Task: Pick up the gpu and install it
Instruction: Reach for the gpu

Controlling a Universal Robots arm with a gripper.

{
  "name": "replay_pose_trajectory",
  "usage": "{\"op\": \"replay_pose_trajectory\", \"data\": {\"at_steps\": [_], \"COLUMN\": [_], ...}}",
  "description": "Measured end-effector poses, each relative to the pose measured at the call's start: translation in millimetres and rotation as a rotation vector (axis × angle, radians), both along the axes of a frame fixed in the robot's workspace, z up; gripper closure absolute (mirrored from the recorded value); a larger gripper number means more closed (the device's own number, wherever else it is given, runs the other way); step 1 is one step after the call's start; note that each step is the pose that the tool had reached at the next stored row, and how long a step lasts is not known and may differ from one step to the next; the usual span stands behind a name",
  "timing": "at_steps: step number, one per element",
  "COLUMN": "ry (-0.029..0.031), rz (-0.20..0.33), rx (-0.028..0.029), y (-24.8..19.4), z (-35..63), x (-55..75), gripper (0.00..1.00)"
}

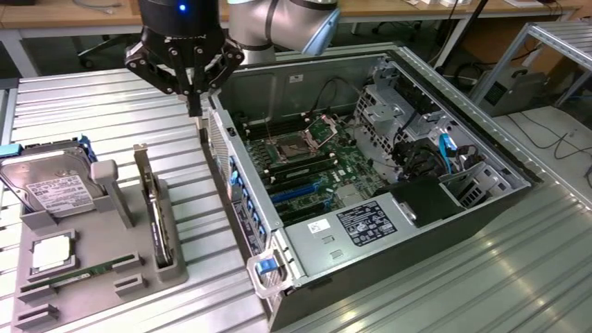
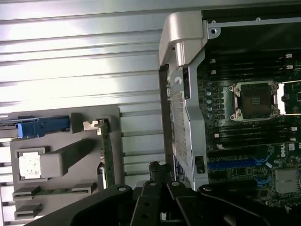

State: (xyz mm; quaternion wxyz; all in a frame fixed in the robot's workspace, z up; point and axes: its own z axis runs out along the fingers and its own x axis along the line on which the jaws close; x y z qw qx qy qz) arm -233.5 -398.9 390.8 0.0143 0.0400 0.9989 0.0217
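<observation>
The gpu [image 1: 157, 215] stands on edge in a slot of the grey holder [image 1: 171, 270] at the exterior view's left, a thin black card with its silver bracket [image 1: 141, 154] at the far end. In the wrist view the gpu [image 2: 107, 155] shows edge-on. My gripper [image 1: 194, 111] hangs shut and empty above the table, beyond the card's bracket end and close to the rear corner of the open computer case [image 1: 242, 229]. Its fingers [image 2: 155, 170] point down between the holder and the case wall. Blue expansion slots [image 1: 301, 191] lie on the motherboard inside.
The holder also carries a silver hard drive [image 1: 51, 186], a processor [image 1: 51, 253] and a green RAM stick [image 1: 79, 274]. Inside the case are an empty processor socket [image 2: 256, 100], drive cages [image 1: 389, 111] and cables. The ribbed metal table [image 1: 111, 104] runs around both.
</observation>
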Motion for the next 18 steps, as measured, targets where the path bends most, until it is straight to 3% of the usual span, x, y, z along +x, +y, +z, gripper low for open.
{"op": "replay_pose_trajectory", "data": {"at_steps": [18], "ry": [0.0], "rz": [-0.009], "rx": [0.0], "y": [1.1], "z": [-3.7], "x": [-66.4], "gripper": [0.89]}}
